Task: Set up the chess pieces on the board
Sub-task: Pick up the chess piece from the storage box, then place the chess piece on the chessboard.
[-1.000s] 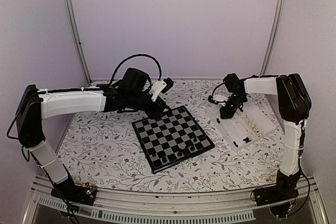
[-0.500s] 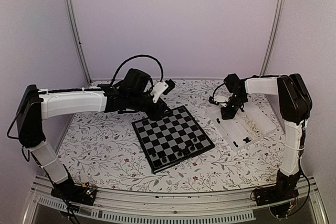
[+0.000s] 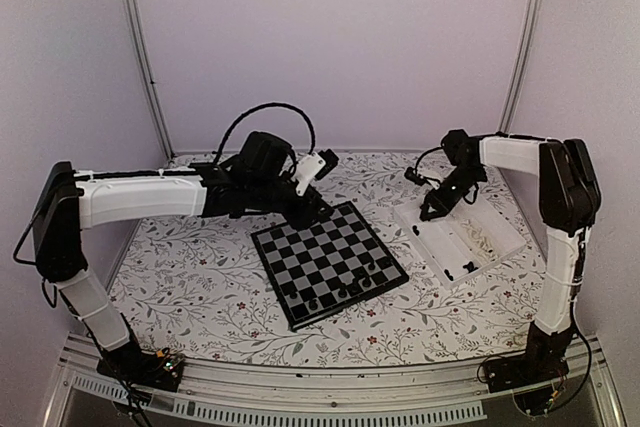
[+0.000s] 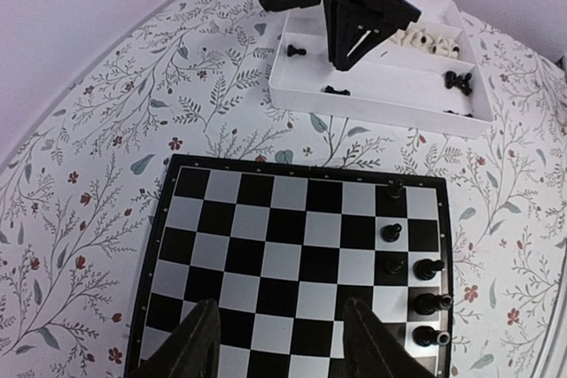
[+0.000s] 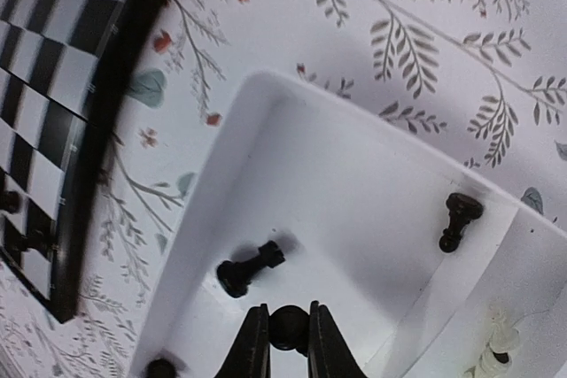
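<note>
The board (image 3: 330, 262) lies mid-table and also shows in the left wrist view (image 4: 266, 245). Several black chess pieces (image 4: 429, 268) stand along its right edge in that view. My left gripper (image 4: 283, 343) is open and empty, hovering over the board's far corner (image 3: 312, 211). My right gripper (image 5: 289, 343) is shut on a small black piece (image 5: 289, 325), held just above the floor of the white tray (image 5: 221, 174). In the top view it hangs over the tray's left end (image 3: 430, 213). A black rook (image 5: 251, 267) lies on its side just beyond the fingertips.
The tray (image 3: 470, 237) stands right of the board. It holds more loose black pieces (image 5: 459, 219) and, in its far compartment, cream-white pieces (image 4: 430, 39). The flowered tablecloth (image 3: 190, 267) covers the table. Frame posts rise at the back corners.
The right arm's wrist has risen and swung toward the back, with the gripper still over the tray's left end. The left arm has shifted slightly to the right.
</note>
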